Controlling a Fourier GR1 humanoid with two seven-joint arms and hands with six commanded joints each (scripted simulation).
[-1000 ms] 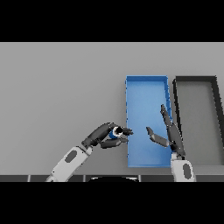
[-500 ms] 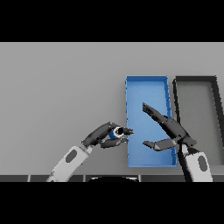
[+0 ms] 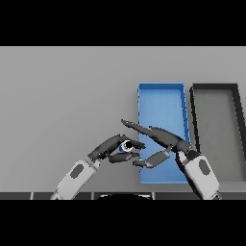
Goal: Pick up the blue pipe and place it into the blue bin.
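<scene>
While the blue pipe (image 3: pixel 126 145) is pinched between the curled fingers and thumb of the left hand (image 3: pixel 115 148), it is held above the grey table (image 3: pixel 67 96), just left of the blue bin's left wall, a little nearer than its middle. One pipe is seen, its pale round end turned toward the viewer. Two hands are counted. The left arm is brought in from the near left edge and angled up to the right. The right hand (image 3: pixel 166 139) is stretched leftward with fingers straight and spread, nothing being grasped; its fingertips reach over the bin's left wall, close above the pipe. Two bins are counted: the blue one, and a black bin (image 3: pixel 214 89) just to its right.
</scene>
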